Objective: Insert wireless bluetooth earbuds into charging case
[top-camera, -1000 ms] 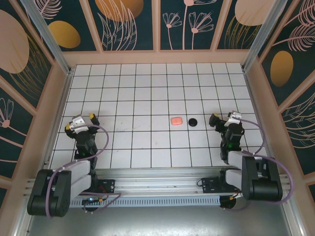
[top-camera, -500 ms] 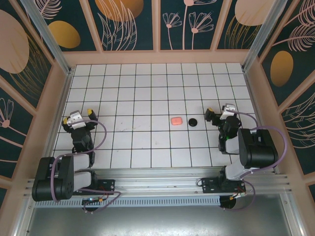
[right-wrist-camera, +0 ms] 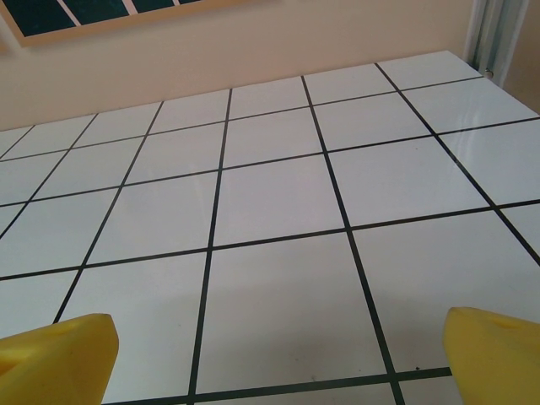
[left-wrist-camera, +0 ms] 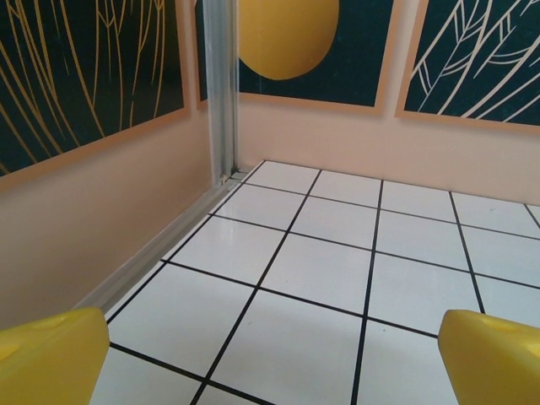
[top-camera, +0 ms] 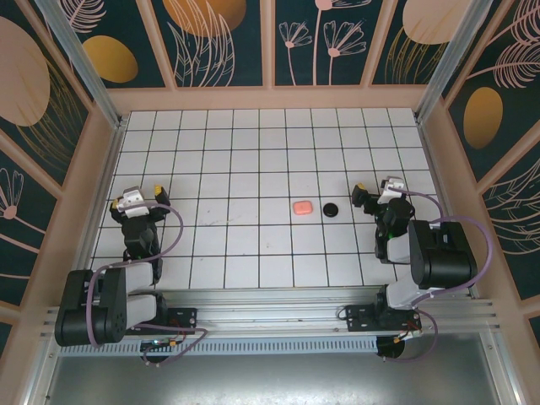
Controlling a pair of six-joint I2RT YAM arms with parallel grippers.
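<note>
charging case point(top-camera: 302, 207): mid-table, just left of black disc point(top-camera: 332, 208), lid seemingly shut | handling: likely light, rigid, slippery plastic; pinch across the long sides | left gripper point(top-camera: 137, 199): fingers apart, empty | right gripper point(top-camera: 376, 192): fingers apart, empty

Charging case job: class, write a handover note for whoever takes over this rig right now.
Left claw: open, empty, over the left of the table.
Right claw: open, empty, over its right.
Charging case: mid-table, black disc right of it, apart; neither claw near.
Done: nothing yet.
To do: reach the case, open it, seat the earbuds; I cannot tell where they are.
</note>
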